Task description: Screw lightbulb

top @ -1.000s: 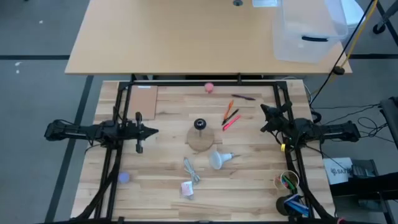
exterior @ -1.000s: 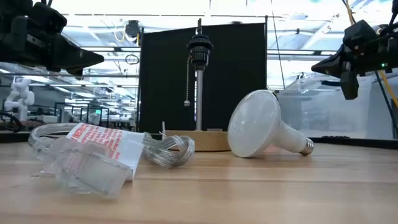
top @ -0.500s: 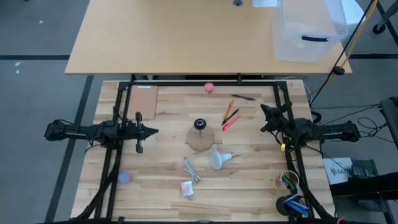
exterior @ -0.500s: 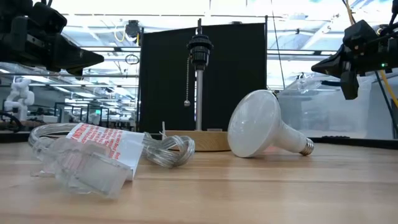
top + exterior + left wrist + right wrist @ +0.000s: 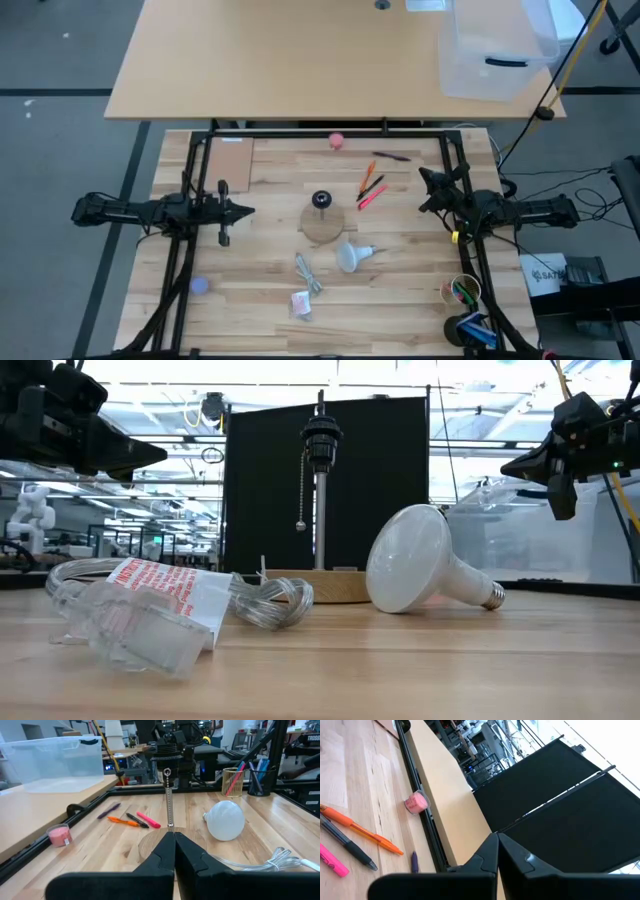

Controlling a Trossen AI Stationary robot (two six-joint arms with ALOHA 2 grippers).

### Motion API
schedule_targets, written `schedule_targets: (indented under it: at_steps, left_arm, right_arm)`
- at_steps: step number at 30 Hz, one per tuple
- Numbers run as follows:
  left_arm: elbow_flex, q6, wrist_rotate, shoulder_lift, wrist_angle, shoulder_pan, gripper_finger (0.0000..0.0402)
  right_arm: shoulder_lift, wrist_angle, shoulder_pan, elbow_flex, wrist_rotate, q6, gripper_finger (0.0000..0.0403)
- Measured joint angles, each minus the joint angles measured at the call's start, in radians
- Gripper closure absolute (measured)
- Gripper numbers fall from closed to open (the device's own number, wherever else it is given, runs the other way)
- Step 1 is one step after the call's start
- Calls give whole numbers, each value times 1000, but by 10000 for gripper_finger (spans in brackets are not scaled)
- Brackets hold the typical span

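The white lightbulb (image 5: 350,257) lies on its side on the wooden table, near the middle, its globe (image 5: 410,572) and screw base (image 5: 492,596) both resting on the boards; it also shows in the left wrist view (image 5: 226,820). Just beyond it stands the round wooden disc (image 5: 322,222) with its black socket post (image 5: 321,435). My left gripper (image 5: 250,211) hovers shut at the table's left side, pointing level toward the disc. My right gripper (image 5: 424,178) hovers shut at the right side, above the table.
Pens and markers (image 5: 371,186) lie right of the disc. A small tub of pink stuff (image 5: 337,140) sits at the far edge. A coiled clear cord (image 5: 307,271) and a plastic packet (image 5: 300,302) lie near the front. A pen cup (image 5: 461,291) stands front right, a purple ball (image 5: 199,286) front left.
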Motion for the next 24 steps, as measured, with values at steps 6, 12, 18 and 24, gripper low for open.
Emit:
schedule_targets:
  at_steps: [6,12,18,24]
  left_arm:
    - [0,5,0,0,7,0,401]
    - [0,-93,0,0,233,0,401]
    - [0,-140,-1,0,489,0,401]
    - [0,-78,-4,1,605,0,401]
  right_arm:
    - [0,0,0,0,0,0,403]
    - [0,0,0,0,0,0,403]
    - [0,0,0,0,0,0,403]
    - [0,0,0,0,0,0,403]
